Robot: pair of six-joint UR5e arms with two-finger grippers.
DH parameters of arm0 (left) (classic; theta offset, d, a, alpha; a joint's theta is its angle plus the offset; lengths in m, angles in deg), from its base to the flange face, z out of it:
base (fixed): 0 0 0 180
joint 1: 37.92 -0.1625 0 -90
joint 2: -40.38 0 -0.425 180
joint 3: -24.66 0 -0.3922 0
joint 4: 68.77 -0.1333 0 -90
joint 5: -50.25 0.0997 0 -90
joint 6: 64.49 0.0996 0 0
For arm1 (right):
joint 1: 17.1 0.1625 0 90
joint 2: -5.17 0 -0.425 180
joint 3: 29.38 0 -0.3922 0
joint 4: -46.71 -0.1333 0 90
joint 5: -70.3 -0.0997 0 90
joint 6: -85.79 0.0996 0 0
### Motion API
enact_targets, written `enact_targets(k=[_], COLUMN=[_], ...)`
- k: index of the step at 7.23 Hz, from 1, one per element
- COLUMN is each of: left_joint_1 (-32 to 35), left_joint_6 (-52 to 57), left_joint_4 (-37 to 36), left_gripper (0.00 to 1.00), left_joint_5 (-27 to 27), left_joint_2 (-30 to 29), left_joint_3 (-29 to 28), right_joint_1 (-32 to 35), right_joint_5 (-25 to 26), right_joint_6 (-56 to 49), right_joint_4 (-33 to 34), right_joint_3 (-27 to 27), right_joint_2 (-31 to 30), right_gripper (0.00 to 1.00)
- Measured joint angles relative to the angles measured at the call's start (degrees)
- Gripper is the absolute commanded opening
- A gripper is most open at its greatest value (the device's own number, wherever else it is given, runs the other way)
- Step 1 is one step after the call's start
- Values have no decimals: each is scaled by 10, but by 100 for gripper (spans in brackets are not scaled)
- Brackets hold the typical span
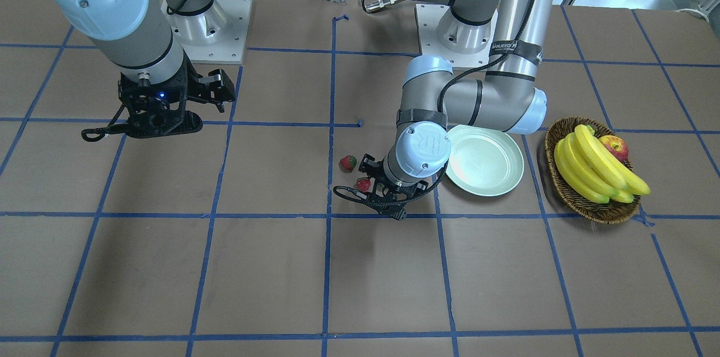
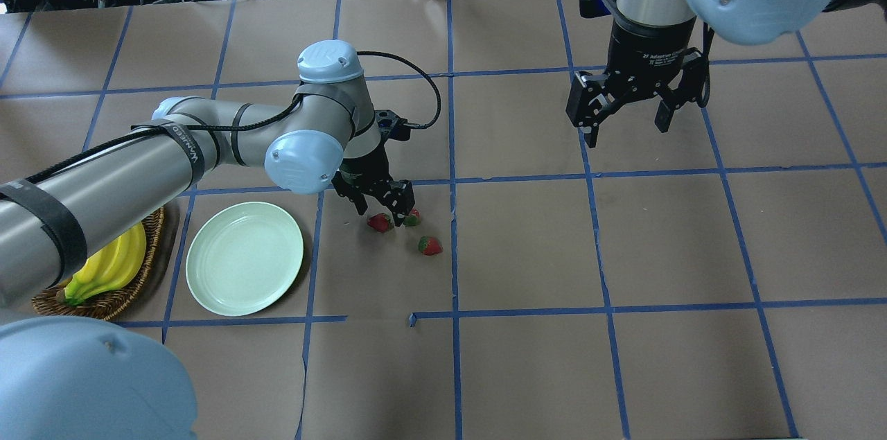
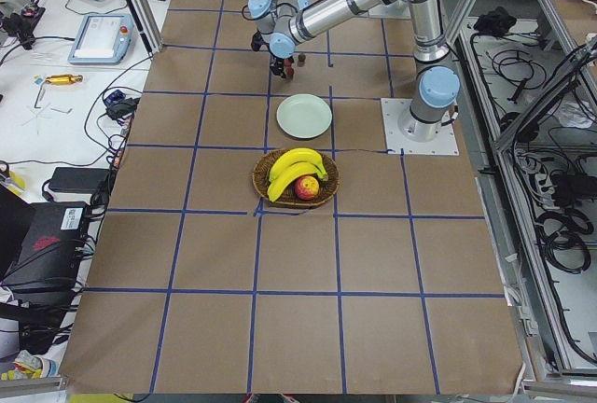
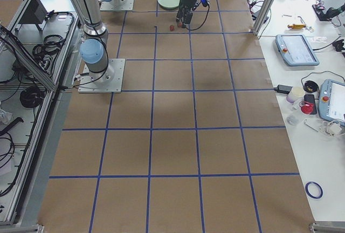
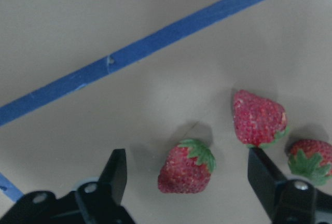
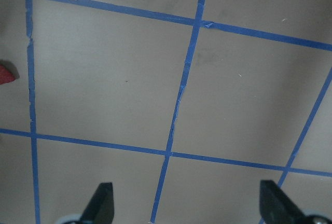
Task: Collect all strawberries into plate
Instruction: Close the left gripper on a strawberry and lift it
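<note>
Beside the plate [image 2: 244,258], on the brown table [image 2: 554,253], 3 strawberries [image 2: 429,245] lie clustered near each other. Left gripper [image 5: 185,156] hangs low there, jaws apart, straddling 1 of them without touching it. Right gripper [image 2: 627,134] hovers well apart, jaws also spread.

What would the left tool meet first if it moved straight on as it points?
Probably the strawberry lying between the open fingers of the left tool; those fingers would reach the table.
</note>
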Motion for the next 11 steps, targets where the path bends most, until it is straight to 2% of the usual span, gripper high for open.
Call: enact_targets(k=[3,4,5,6,9,11], left_joint_1=[1,2,1,1,1,-8], left_joint_6=[6,10,13,15,15,23], left_joint_4=[0,0,0,0,4,29], left_gripper=[55,44,31,2,0,0], left_joint_5=[4,9,14,17,21,56], left_joint_2=[0,0,0,0,3,26], left_joint_3=[7,8,8,8,6,-4], right_joint_1=[-1,-1,-1,-1,-1,-3], right_joint_5=[0,0,0,1,1,2], right_joint_6=[-8,-9,-9,-9,-10,-13], right_joint_4=[0,1,1,1,1,0], right_joint_3=[0,0,0,0,0,0], right_joint_2=[1,2,2,3,3,3], right_gripper=[100,100,100,100,100,100])
